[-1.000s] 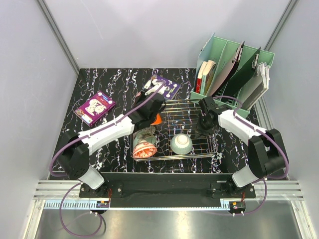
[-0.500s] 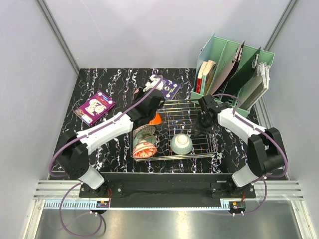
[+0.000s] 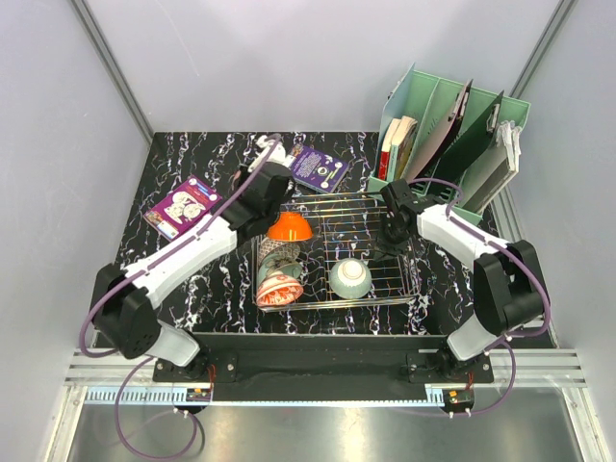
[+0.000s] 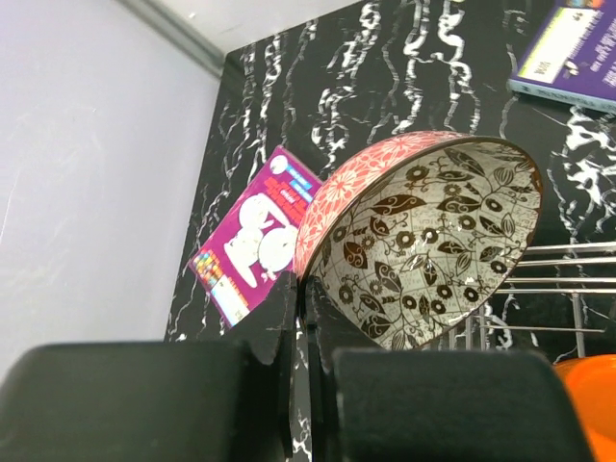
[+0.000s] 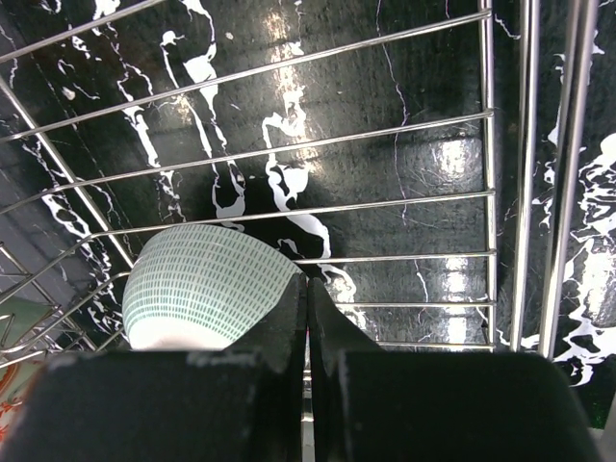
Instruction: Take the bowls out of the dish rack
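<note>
My left gripper [image 3: 262, 192] [image 4: 300, 289] is shut on the rim of a bowl [image 4: 423, 231] that is pink floral outside and grey patterned inside. It holds the bowl tilted above the rack's back left corner; in the top view my wrist hides it. The chrome dish rack [image 3: 337, 304] [image 5: 385, 144] holds an orange bowl [image 3: 288, 228] [image 4: 592, 395], a grey patterned bowl [image 3: 274, 256], a red-pink floral bowl [image 3: 279, 290] and a pale celadon bowl [image 3: 350, 279] [image 5: 207, 289]. My right gripper [image 3: 389, 248] [image 5: 308, 284] is shut and empty over the rack, just right of the celadon bowl.
A mint-green file organizer [image 3: 443, 135] with books stands at the back right. A purple box [image 3: 183, 207] [image 4: 255, 245] lies on the black marbled table left of the rack. A purple booklet [image 3: 318, 168] [image 4: 577, 48] lies behind the rack.
My left gripper has risen and moved back and left out of the rack with the floral bowl, uncovering the orange bowl. The right gripper has barely moved.
</note>
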### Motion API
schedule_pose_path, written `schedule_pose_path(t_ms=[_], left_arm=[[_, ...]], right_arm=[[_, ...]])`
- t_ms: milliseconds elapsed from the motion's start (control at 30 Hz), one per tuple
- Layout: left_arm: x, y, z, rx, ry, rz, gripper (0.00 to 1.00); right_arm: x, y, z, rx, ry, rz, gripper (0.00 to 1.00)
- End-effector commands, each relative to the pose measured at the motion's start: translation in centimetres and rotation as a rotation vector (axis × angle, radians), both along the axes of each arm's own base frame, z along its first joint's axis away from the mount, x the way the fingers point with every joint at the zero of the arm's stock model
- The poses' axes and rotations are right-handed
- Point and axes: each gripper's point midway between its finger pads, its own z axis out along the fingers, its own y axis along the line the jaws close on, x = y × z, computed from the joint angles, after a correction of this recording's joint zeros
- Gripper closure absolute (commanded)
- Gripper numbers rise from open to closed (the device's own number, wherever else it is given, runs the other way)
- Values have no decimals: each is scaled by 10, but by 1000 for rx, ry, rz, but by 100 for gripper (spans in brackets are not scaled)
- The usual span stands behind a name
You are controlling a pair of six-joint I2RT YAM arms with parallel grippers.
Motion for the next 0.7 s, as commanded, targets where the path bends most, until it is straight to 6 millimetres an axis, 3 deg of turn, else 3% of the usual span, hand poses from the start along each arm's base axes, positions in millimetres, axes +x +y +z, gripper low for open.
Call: schedule_pose_path(t_ms=[0, 167, 433, 667], left_arm=[[-11, 25, 37, -138, -106, 92, 100], [-23, 42, 34, -233, -83, 164, 100], [-66, 72, -5, -398, 43, 269, 100], [-87, 89, -46, -524, 112, 375, 100]], right_arm=[[12, 4, 9, 15, -25, 16, 100], [15, 6, 8, 13, -22, 24, 100], [20, 3, 13, -12, -39, 38, 100], [23, 6, 11, -6, -23, 47, 100]])
